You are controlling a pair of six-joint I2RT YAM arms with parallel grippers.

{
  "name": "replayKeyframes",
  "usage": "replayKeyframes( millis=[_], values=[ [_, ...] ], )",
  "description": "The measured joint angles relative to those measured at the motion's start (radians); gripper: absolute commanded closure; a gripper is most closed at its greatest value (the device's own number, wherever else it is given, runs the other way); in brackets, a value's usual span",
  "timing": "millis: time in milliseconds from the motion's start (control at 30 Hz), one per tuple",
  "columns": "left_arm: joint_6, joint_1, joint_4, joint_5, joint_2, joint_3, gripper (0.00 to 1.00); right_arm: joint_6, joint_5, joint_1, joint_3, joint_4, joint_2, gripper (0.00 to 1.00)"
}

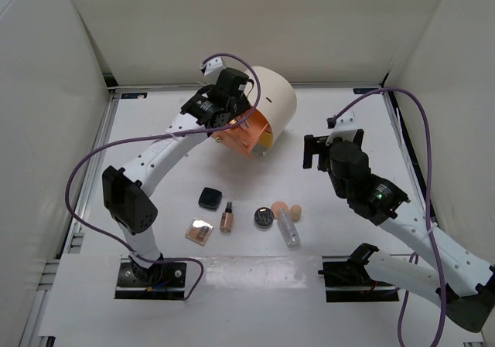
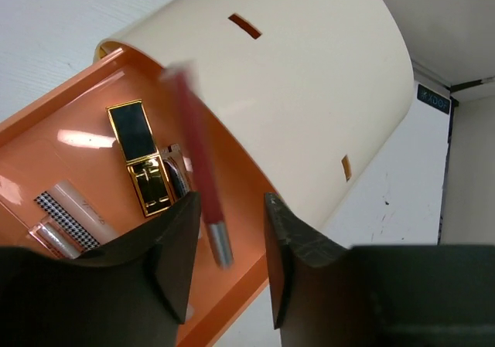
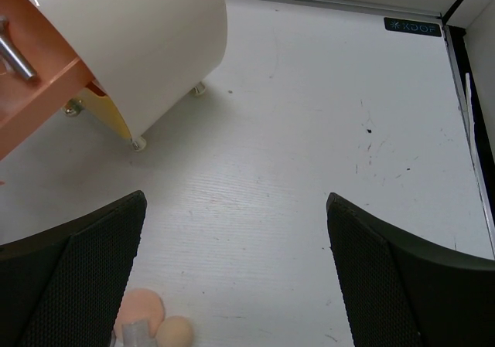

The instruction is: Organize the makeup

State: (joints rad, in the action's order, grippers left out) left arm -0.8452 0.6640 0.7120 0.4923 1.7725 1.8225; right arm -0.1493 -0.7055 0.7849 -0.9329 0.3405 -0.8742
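My left gripper [image 1: 230, 121] hangs over the open orange drawer [image 2: 73, 115] of the cream cylinder box [image 2: 309, 84]. Its jaws are open [image 2: 232, 235], and a blurred red pencil [image 2: 195, 169] with a silver end lies loose between them over the drawer. A gold and black lipstick case [image 2: 141, 158] and slim tubes [image 2: 69, 208] lie in the drawer. On the table lie a black square compact [image 1: 209, 199], a rose-gold palette [image 1: 199, 230], a small bottle [image 1: 227, 219], a round dark compact [image 1: 264, 217], peach sponges [image 1: 286, 209] and a clear tube [image 1: 289, 231]. My right gripper [image 1: 315, 152] is open and empty.
The cream cylinder box [image 1: 271, 103] stands at the back centre, its orange drawer [image 1: 246, 134] pulled out toward the arms. In the right wrist view the box [image 3: 139, 38], a silver tube in the drawer and the sponges [image 3: 143, 314] show, with bare table [image 3: 309, 154] between the fingers.
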Motion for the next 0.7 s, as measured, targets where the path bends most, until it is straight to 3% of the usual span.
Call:
replayKeyframes(
  millis=[267, 333, 433, 533, 700],
  values=[
    [-0.022, 0.021, 0.014, -0.006, -0.01, -0.018, 0.19, 0.028, -0.01, 0.0, 0.0, -0.039, -0.013, 0.01],
    [-0.011, 0.027, 0.023, -0.003, -0.025, -0.025, 0.03, 0.05, -0.016, -0.008, -0.008, -0.06, -0.041, 0.01],
    [0.02, 0.034, 0.034, 0.016, -0.086, -0.06, 0.02, 0.073, 0.006, -0.045, -0.076, -0.077, -0.138, 0.01],
    [0.082, 0.037, 0.016, 0.037, -0.226, -0.16, 0.02, 0.073, 0.126, -0.175, -0.237, -0.077, -0.308, 0.01],
    [0.208, 0.035, -0.04, 0.048, -0.51, -0.359, 0.02, 0.08, 0.467, -0.444, -0.499, -0.084, -0.578, 0.01]
  ],
)
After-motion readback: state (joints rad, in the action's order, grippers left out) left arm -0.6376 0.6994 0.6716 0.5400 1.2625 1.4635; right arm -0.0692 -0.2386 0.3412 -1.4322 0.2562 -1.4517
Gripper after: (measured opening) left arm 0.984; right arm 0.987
